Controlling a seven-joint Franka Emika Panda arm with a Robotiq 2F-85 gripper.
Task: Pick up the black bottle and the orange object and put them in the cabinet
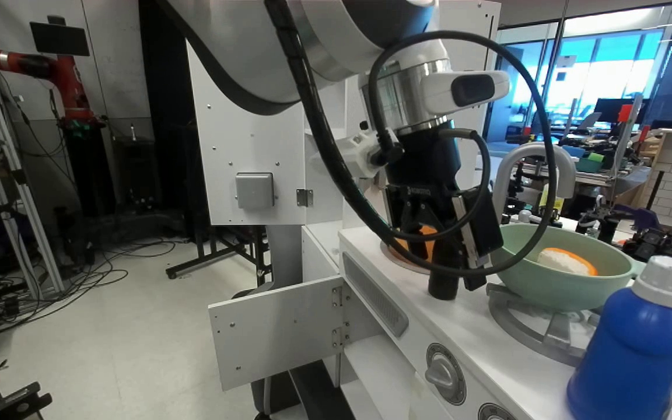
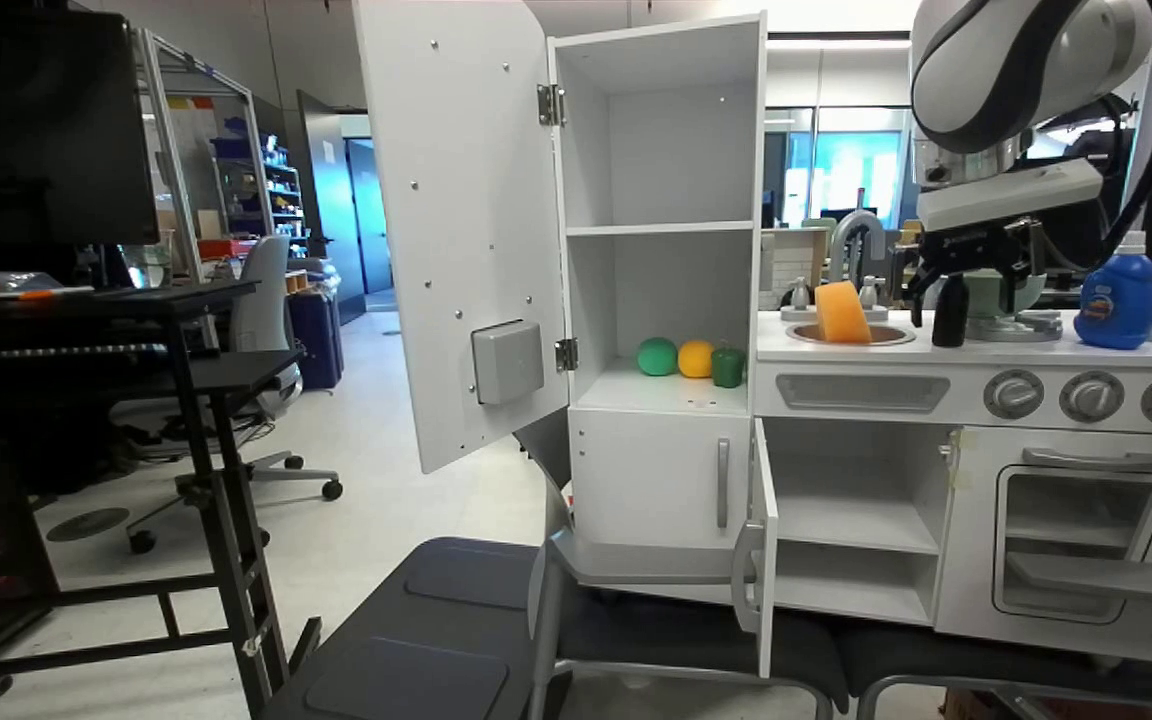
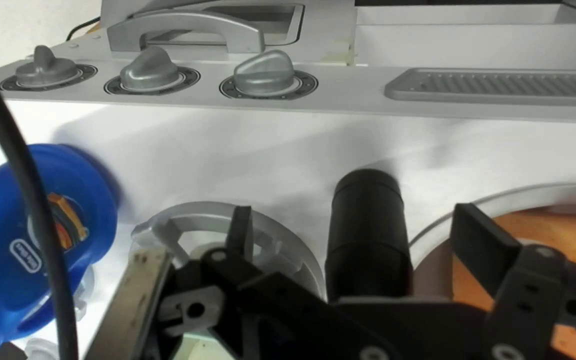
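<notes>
White and streaked with shadow, the counter [image 3: 288, 140] lay close beneath the hand [image 3: 353, 220], which was released, its fingers [image 3: 478, 240] spread and clasping nothing. They stood on either side of the black bottle [image 3: 368, 235], one toward the sink [image 3: 543, 194] and one toward the burner [image 3: 203, 210], with gaps showing in the wrist view; that spacing seemed meant to let the hand settle around the bottle before squeezing. Upright on its base between sink and burner, the bottle had room on each side for a finger. It looked plain, dark and faintly glossy, with a thin ring near the foot, though the hand crowded its upper part, so the shape of the neck was hard to make out.

Next to it, the orange object [image 2: 841, 312] sat tilted in the sink, probably propped that way by the hollow. It showed as a bright block with a broad flat face and a rounded top edge. Farther along, a pale green bowl [image 1: 557, 291] stood by the burner and a blue bottle [image 1: 633, 356] near it, neither apparently wanted.

Under the counter, the cabinet [image 2: 841, 510] had its white door [image 1: 280, 332] swung outward, presumably so both things could go straight in; neither had been stowed. Beyond, the tall cupboard [image 2: 666, 160] held a green ball [image 2: 656, 356], and bright windows [image 1: 610, 76] closed off the room.
</notes>
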